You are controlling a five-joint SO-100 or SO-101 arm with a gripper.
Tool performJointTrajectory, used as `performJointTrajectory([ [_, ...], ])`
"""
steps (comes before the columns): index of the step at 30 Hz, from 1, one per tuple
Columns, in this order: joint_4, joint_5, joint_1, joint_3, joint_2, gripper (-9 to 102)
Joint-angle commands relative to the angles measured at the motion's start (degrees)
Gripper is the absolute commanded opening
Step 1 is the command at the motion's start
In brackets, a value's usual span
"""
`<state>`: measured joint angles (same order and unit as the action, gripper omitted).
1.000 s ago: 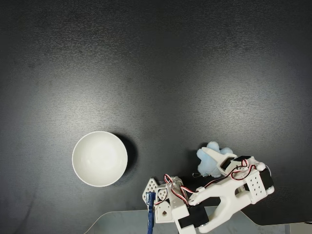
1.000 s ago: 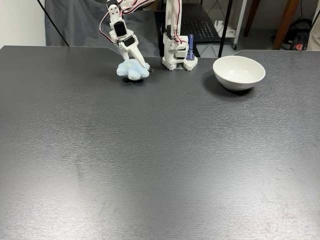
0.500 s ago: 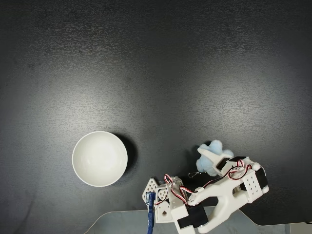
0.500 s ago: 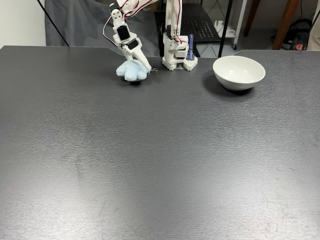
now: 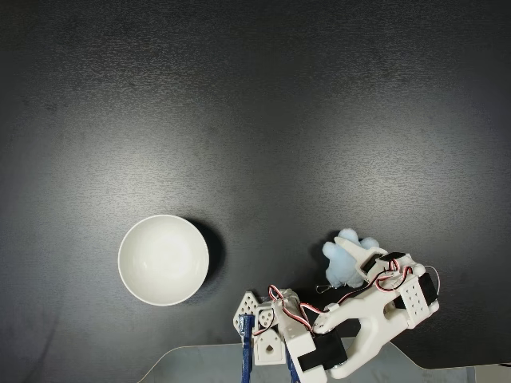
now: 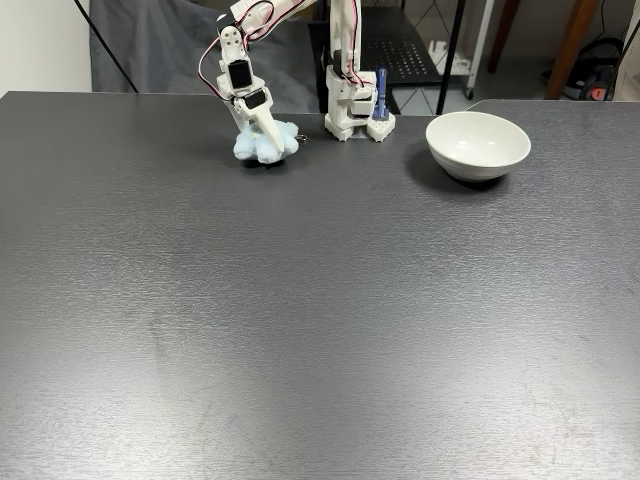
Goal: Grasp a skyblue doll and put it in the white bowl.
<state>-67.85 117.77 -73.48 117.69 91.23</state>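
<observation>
The skyblue doll (image 5: 346,261) is on the dark tabletop (image 5: 255,120), close to the edge where the robot arm's base (image 5: 275,339) stands. In the view from above, the doll is near the bottom edge, toward the right. The gripper (image 5: 351,259) is down on the doll, and its white fingers (image 6: 262,122) are wide open at the fuzzy blue body. A tiny metal clasp (image 5: 321,287) sticks out of the doll toward the base. In the view from across the table, the doll (image 6: 266,143) is near the far edge, left of the base (image 6: 352,110). The white bowl (image 6: 478,145) sits on the tabletop on the other side of the base, well apart from the doll. From above, the bowl (image 5: 164,260) is toward the bottom left
</observation>
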Motion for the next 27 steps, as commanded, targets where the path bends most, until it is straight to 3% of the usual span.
performJointTrajectory([
  [1,0.2,-0.3,-0.4,-1.0,0.7,51],
  [5,0.2,-0.3,-0.2,-1.0,1.1,34],
  [10,0.2,-0.3,-0.2,-1.0,1.1,-4],
  [14,0.3,-0.3,-0.2,-1.0,1.2,2],
  [19,-0.3,-2.4,1.5,-6.1,4.9,-2],
  [27,-0.6,-27.4,7.2,-19.0,6.0,-1],
])
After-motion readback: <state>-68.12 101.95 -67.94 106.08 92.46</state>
